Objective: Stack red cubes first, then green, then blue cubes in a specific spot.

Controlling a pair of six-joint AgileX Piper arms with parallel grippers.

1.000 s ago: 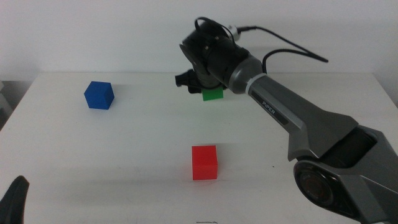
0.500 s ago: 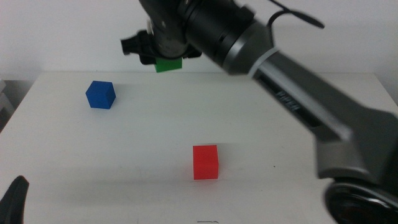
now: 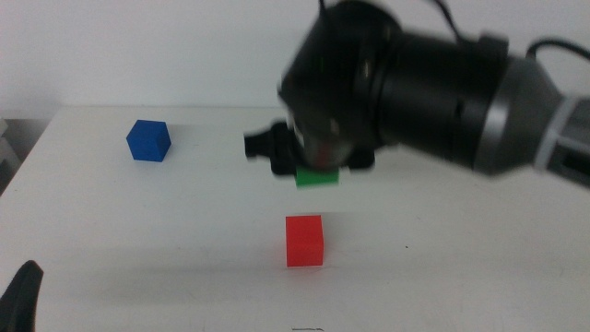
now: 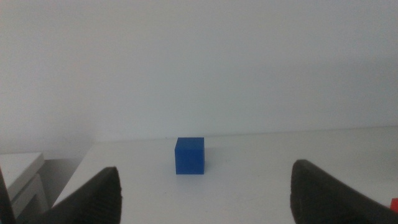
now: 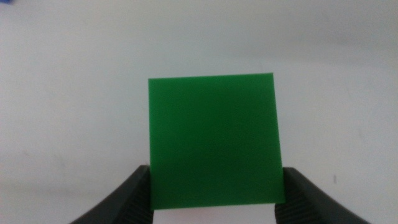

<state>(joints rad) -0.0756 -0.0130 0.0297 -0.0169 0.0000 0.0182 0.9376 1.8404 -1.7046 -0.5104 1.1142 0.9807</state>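
1. Three cubes are in play, and nearest the camera in the middle view only the left gripper (image 3: 20, 293) is seen, parked at the bench's (image 3: 138, 249) front left corner; in its wrist view its fingers (image 4: 99, 190) are spread wide with nothing between them.
2. Next out, the red cube (image 3: 303, 240) rests alone on the bench, nothing on top of it, at what is taken to be the stacking spot.
3. Just beyond and above it, the green cube (image 3: 316, 176) is carried in the air by the right gripper (image 3: 309, 161), whose fingers (image 5: 134, 193) are closed against the cube's two sides in the right wrist view.
4. A change is noted here: a second ago this cube was held low at the far side of the bench; half a second ago it was lifted high and to the left; now it has been swung back and brought forward, close to the red cube but not yet over it.
5. The pick is therefore judged done and the carry nearly finished; centring over the red cube, lowering and release remain.
6. Farthest, at the back left, the blue cube (image 3: 148, 140) lies where it was in both earlier pictures, untouched, well apart from the others and reserved for the last layer.
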